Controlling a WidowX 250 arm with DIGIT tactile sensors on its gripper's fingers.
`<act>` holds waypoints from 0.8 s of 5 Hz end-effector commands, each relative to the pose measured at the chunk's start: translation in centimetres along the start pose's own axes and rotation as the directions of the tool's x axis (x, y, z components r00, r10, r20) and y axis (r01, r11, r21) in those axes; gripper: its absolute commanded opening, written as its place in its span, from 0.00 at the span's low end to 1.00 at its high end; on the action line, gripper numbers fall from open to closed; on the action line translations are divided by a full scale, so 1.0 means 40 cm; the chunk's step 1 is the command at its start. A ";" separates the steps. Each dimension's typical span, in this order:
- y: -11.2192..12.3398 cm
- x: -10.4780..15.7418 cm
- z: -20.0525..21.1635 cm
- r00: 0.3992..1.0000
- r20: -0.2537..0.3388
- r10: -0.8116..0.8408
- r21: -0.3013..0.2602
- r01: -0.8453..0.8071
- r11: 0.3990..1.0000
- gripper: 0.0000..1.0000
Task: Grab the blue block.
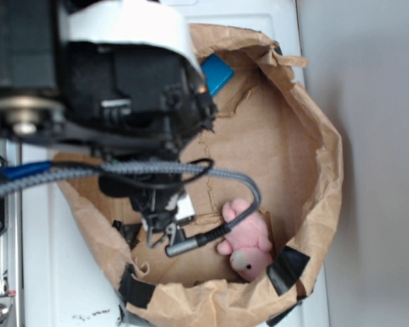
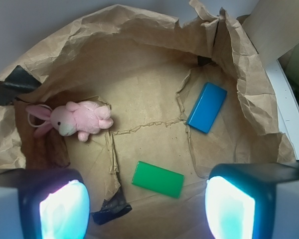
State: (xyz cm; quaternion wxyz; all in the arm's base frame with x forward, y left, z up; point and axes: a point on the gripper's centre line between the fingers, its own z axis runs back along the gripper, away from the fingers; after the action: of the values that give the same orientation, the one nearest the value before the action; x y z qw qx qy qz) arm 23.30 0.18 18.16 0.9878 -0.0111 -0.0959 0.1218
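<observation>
While my gripper (image 2: 147, 209) hovers empty, jaws apart | step: approach | next: shift over flat solid blue rectangular block (image 2: 207, 107), descend.

No legible text, label, brand, number or sign is found in either view. The faint dark marks on the white surface (image 1: 88, 316) near its lower edge in the exterior view are too small and blurred to read — they may be scuffs rather than print.
</observation>
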 end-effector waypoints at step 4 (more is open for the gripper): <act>0.068 0.113 -0.211 0.987 0.051 0.154 0.037 -0.156 0.987 1.00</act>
State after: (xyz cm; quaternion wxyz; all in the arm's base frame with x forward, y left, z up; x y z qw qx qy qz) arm 27.69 2.88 8.59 0.9777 0.0069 -0.0811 0.1934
